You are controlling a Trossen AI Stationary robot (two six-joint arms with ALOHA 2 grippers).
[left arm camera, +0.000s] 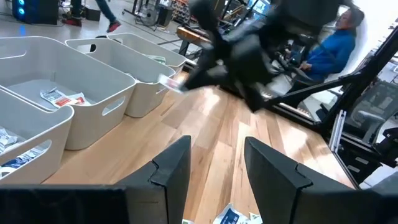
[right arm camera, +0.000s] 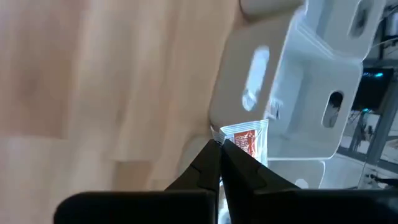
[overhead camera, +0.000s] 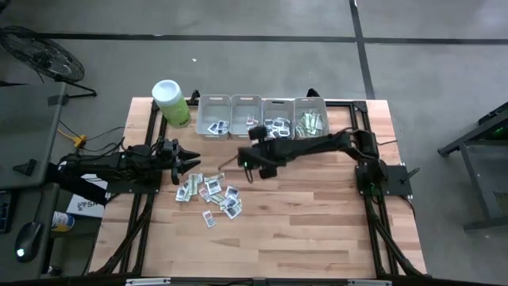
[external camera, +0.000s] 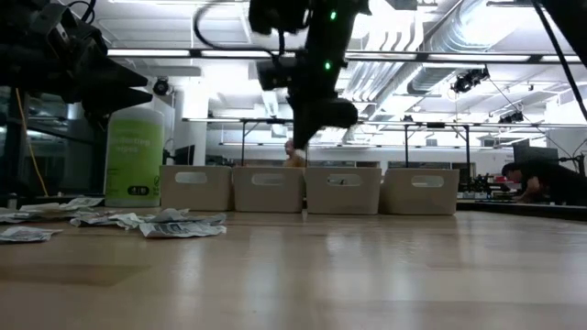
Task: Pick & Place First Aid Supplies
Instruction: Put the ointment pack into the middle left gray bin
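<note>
- Loose pile of small flat paper first aid packets (overhead camera: 210, 193), white squares and green-and-white strips, lies on the pale wooden table (overhead camera: 317, 222) left of the middle, still unsorted.
- Left gripper (overhead camera: 190, 161) hangs just beside the pile's far-left edge; its two dark fingers (left arm camera: 171, 168) stand apart with nothing between them. Waiting.
- Right gripper (right arm camera: 219, 144) is raised above the table, between the pile and the bins; fingers pinched shut on one white packet with red print (right arm camera: 249, 142), held by its corner.
- Beyond it, a row of four grey rectangular plastic bins (overhead camera: 262, 117) along the far edge, each already holding packets. Lime-green canister with white lid (overhead camera: 171, 103) stands left of the row.
- Step in hand, as I judge: carry phase, packet lifted and heading for a bin.
- Next move calls for centring over the bin with matching red-print packets, which looks like the second from left, then opening above its rim.
</note>
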